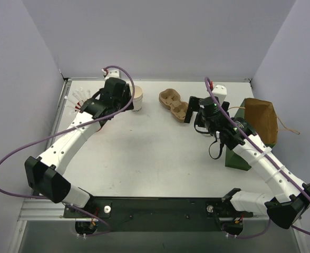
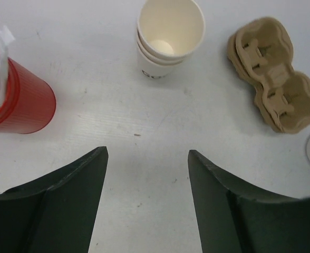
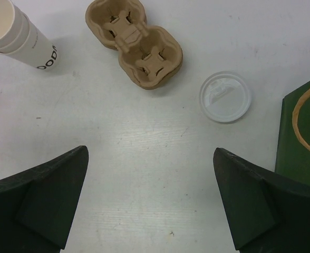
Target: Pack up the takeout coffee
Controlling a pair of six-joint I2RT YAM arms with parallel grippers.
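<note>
- Top view: nothing is packed yet. No lidded coffee shows. The stack of cups (image 1: 137, 98) stands lidless at the far side, just beside the left claw (image 1: 122, 99). The bag (image 1: 260, 120) sits at the right edge, partly under the right arm. The middle of the desk (image 1: 155, 158) offers open room.
- Left wrist view: the left claw (image 2: 147, 153) is spread fairly wide and holds nothing. The cups lie ahead, apart from its fingers. A red cup (image 2: 23, 100) of straws crowds the left side and a carrier (image 2: 273, 79) the right.
- Right wrist view: the right claw (image 3: 151, 153) gapes fully, empty. The lid (image 3: 225, 97) lies flat and alone between carrier and bag, with bare desk around it. Lidding and bagging both look still to do.
</note>
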